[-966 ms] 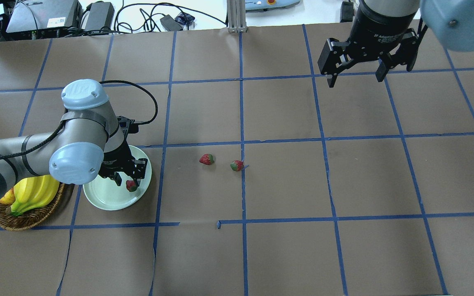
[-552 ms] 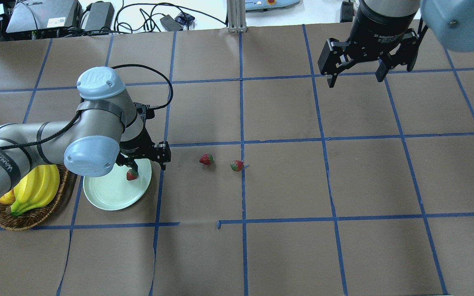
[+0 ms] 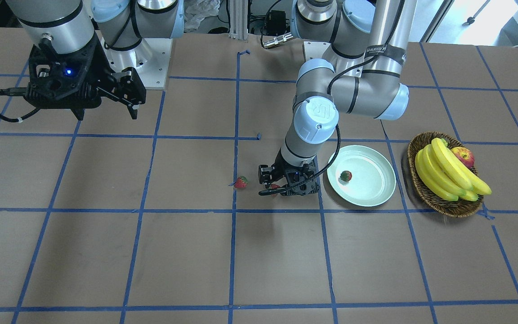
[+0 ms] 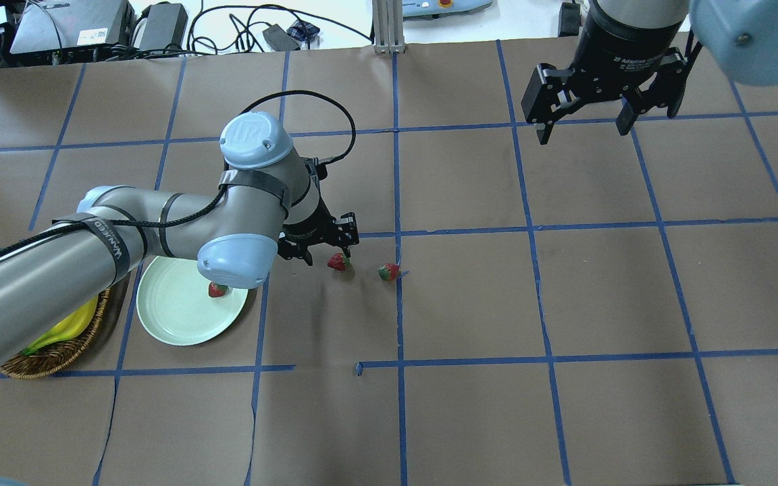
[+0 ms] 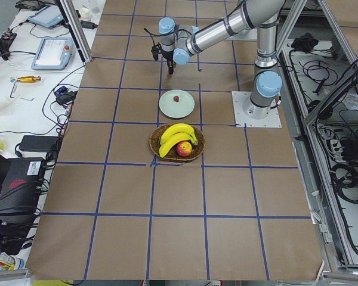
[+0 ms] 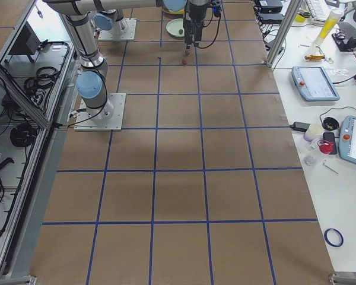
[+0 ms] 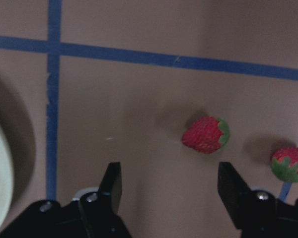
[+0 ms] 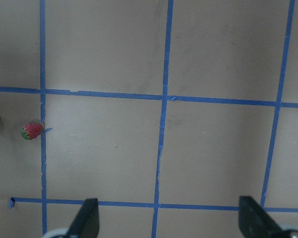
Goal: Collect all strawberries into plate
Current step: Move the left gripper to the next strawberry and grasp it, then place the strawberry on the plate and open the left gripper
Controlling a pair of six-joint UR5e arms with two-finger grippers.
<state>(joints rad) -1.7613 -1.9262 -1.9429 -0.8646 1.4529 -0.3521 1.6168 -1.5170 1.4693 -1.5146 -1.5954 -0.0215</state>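
Observation:
One strawberry point(image 4: 217, 289) lies on the pale green plate point(image 4: 166, 317), also seen in the front view point(image 3: 346, 176). Two strawberries lie on the brown table to the plate's right: a nearer one point(image 4: 338, 262) and a farther one point(image 4: 388, 271). My left gripper point(image 4: 327, 251) is open and empty, low over the table right beside the nearer strawberry. In the left wrist view that strawberry point(image 7: 206, 134) lies just ahead of the open fingers point(image 7: 231, 186), toward the right one. My right gripper point(image 4: 585, 128) is open and empty, high at the far right.
A woven basket point(image 3: 443, 202) with bananas point(image 3: 448, 171) and an apple point(image 3: 463, 156) stands beside the plate, on the side away from the strawberries. Blue tape lines grid the brown table. Cables and boxes lie beyond the far edge.
My left arm has swung right, from over the plate to the nearer loose strawberry. The strawberry on the plate stays where it lay. The right arm has not moved.

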